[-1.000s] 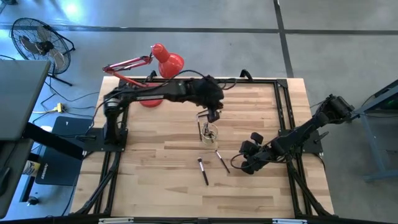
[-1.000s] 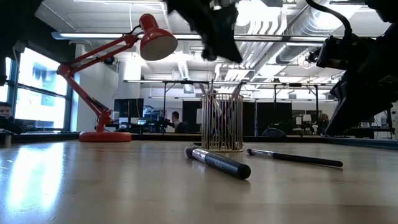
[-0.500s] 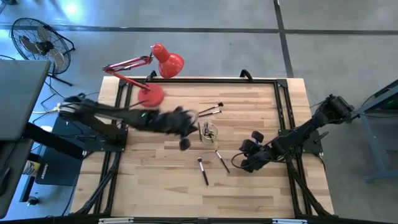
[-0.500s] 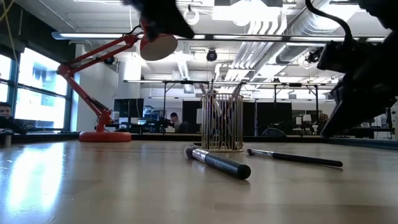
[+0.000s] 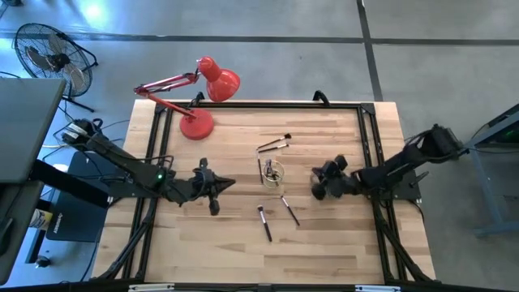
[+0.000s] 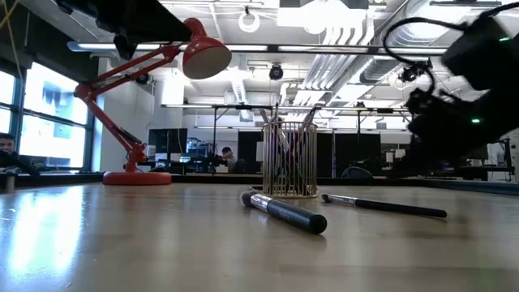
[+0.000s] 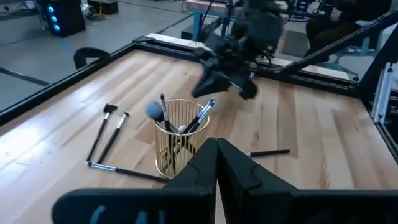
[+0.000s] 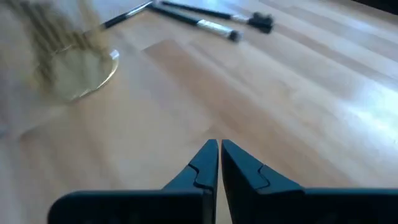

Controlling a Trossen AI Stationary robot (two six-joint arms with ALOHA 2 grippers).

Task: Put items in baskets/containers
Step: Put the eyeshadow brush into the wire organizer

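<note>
R gripper [image 5: 324, 180] hovers just beside the container on its R side, fingers [image 8: 208, 163] pressed together w/ nothing between them. L gripper [image 5: 212, 186] sits well off to the container's L, over bare wood, fingers [image 7: 214, 163] likewise together & empty. The container [image 5: 274, 173], a gold wire cup rather than glass, stands upright mid-table & already holds several brushes [image 7: 200, 116] leaning out of its top. Left to collect: two brushes [image 5: 275, 144] lying side by side beyond the cup toward the lamp [image 5: 207, 81]; one just L of the cup; one thick dark-handled brush [image 5: 264, 222] toward the table's front edge; one thin brush [image 5: 289, 209] beside it, running diagonally from near the cup's base toward the front-R. The pair beyond the cup probably matters next: it lies back-L of the R gripper, long axes running roughly L-R, and R is clearly nearer than L. Fingers would need to part & line up across the handle, not along it. Task looks roughly half done.
</note>
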